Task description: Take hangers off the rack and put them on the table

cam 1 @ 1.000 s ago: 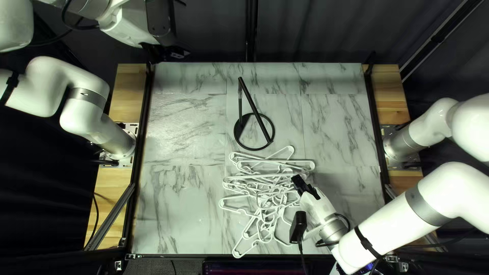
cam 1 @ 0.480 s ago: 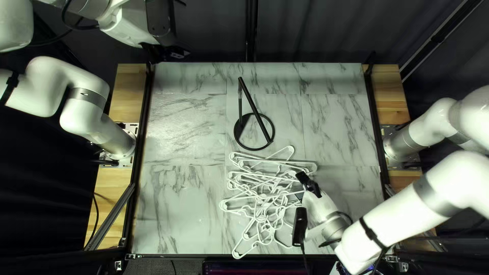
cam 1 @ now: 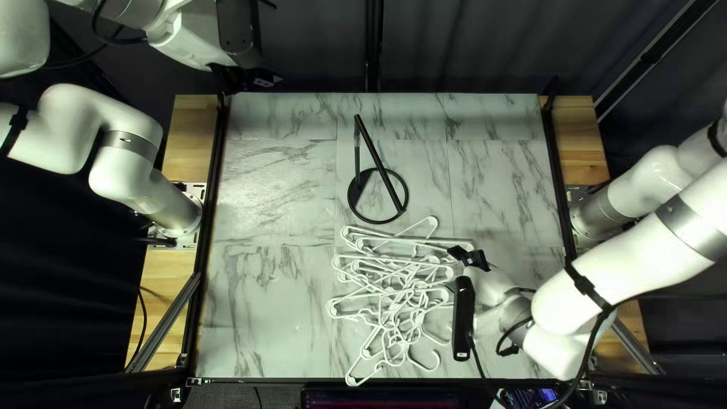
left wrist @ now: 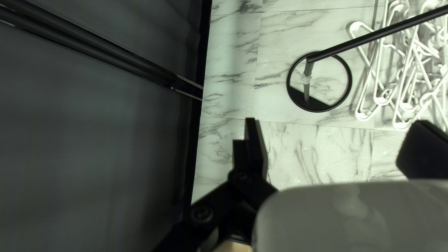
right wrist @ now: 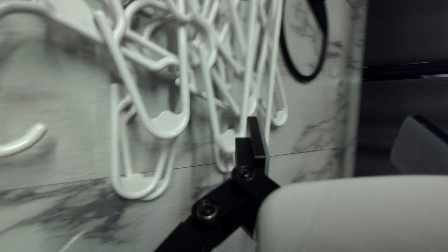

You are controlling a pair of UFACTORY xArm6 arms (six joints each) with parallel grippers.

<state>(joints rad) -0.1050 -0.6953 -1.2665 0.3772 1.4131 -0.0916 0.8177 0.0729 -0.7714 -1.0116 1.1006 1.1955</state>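
Observation:
My right gripper (cam 1: 468, 257) is over the right edge of a tangled pile of white hangers (cam 1: 394, 291) on the table. In the right wrist view the gripper (right wrist: 332, 118) stands open; one finger is over or beside the hangers (right wrist: 169, 124), and it grips none. Beyond the table's far left corner is my left gripper (cam 1: 261, 77); in the left wrist view this gripper (left wrist: 335, 121) is open and holds nothing. The black rack (cam 1: 381, 168) stands upright on its ring base behind the pile, its slanting bar bare. The left wrist view shows the rack (left wrist: 373, 36) and hangers (left wrist: 406, 70) too.
The marble-patterned table (cam 1: 265, 303) has a dark rail along each side. My right forearm (cam 1: 644, 265) reaches in over the near right corner. A dark curtain (cam 1: 469, 45) hangs behind the far edge.
My right gripper has turned but is still at the pile's right edge. A few hangers at the pile's right have shifted slightly. The left arm and rack are unchanged.

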